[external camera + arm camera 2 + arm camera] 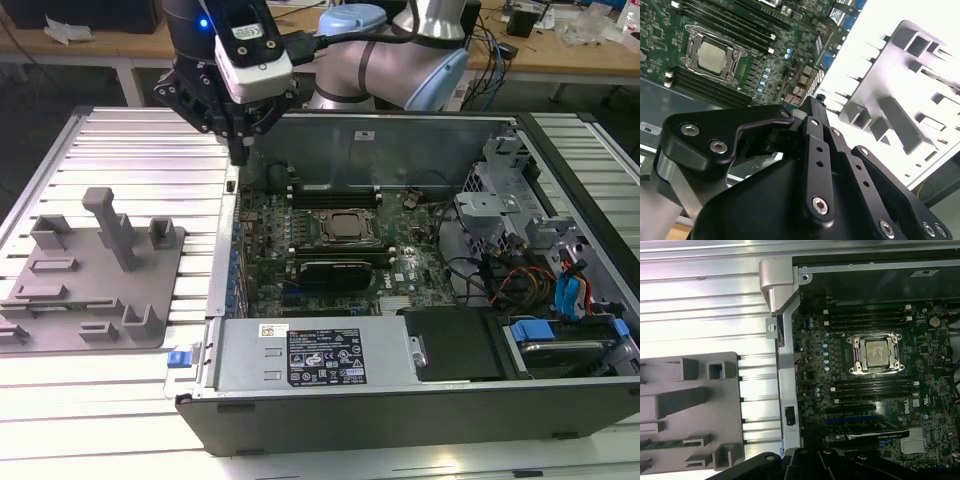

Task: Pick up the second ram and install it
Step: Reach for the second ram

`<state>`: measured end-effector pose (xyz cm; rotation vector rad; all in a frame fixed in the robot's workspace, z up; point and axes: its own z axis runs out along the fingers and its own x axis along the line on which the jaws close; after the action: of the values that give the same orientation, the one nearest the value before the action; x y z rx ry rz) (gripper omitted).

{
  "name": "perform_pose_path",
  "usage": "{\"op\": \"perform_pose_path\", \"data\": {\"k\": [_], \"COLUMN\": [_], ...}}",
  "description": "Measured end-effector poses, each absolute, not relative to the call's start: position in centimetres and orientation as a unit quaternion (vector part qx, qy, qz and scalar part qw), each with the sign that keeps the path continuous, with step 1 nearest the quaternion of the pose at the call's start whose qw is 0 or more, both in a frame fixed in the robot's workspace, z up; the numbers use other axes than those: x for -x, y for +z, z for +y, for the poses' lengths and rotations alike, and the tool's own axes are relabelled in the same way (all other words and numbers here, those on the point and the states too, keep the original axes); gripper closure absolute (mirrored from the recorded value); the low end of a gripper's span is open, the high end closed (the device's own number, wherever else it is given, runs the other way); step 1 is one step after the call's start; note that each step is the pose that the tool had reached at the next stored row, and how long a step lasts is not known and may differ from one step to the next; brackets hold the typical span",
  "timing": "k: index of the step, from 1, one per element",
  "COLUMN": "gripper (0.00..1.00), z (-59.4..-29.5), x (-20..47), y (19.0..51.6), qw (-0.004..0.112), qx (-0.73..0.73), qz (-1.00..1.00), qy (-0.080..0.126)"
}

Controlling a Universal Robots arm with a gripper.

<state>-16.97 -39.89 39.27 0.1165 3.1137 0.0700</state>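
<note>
The second ram (662,443) is a thin green stick lying in a slot of the grey fixture (695,405) in the first wrist view. My gripper (238,152) hangs over the rear corner of the open computer case (400,400) on the exterior view's left, above the case wall. It is well clear of the fixture (95,285). In the second wrist view its black fingers (816,145) meet at the tip with nothing between them. The motherboard (300,260) shows a processor socket (876,354) with long black memory slots (875,386) on both sides.
The case rests on a ribbed metal table (140,160). A power supply (320,355), a drive bay (500,215) and cables (520,285) fill the case's near and right parts. Grey posts (112,225) rise from the fixture. A workbench stands behind.
</note>
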Motion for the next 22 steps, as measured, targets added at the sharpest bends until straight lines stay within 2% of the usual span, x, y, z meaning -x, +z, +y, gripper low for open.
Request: {"op": "perform_pose_path", "data": {"k": [22], "gripper": [0.92], "z": [-39.9], "x": [21.0], "y": [39.2], "qw": [0.012], "qx": [-0.037], "qz": [0.999], "qy": [0.022]}}
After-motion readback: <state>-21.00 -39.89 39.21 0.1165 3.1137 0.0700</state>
